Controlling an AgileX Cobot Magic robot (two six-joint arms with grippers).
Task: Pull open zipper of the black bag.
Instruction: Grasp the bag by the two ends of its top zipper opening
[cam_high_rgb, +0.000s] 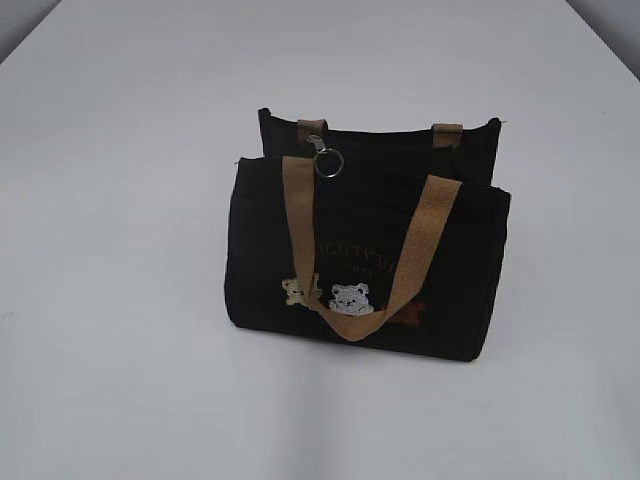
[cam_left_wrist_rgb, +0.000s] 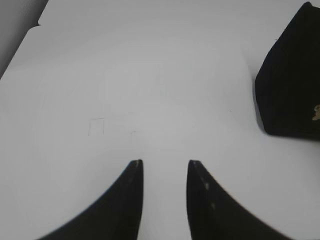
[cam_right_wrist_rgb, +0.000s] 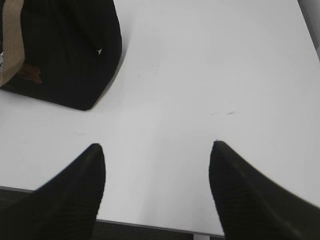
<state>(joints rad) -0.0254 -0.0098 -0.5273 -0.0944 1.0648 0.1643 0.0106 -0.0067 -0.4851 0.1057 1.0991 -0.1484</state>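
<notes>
The black bag (cam_high_rgb: 370, 240) stands upright in the middle of the white table, with tan handles and small bear figures on its front. Its zipper (cam_high_rgb: 327, 158), a silver pull with a round ring, hangs at the top edge near the left handle. Neither arm shows in the exterior view. My left gripper (cam_left_wrist_rgb: 165, 162) is open over bare table, with the black bag (cam_left_wrist_rgb: 292, 80) off to its right. Open wide near the table's front edge, my right gripper (cam_right_wrist_rgb: 157, 145) has the black bag (cam_right_wrist_rgb: 65, 50) at its upper left. Nothing is between either pair of fingers.
The white table (cam_high_rgb: 120, 300) spreads out on all sides of the bag. Its front edge (cam_right_wrist_rgb: 150, 225) runs just below the right gripper's fingers. A grey strip of floor or wall shows at the table's far corners.
</notes>
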